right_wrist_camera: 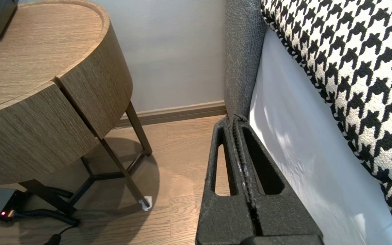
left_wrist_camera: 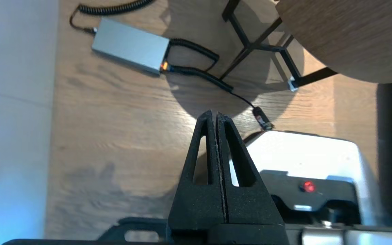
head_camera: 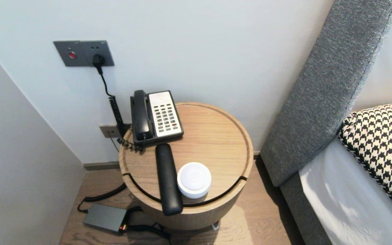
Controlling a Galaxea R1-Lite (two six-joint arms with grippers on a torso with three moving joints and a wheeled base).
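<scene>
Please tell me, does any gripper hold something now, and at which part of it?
Nothing is held. The left gripper, over the floor, and the right gripper, beside the bed, both have their jaws shut on nothing.

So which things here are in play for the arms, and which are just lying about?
In play: left end effector, shut, nearest the floor cable; right end effector, shut, beside the bed sheet.
Lying about: telephone, long black object, white puck, round table, pillow, grey box.
</scene>
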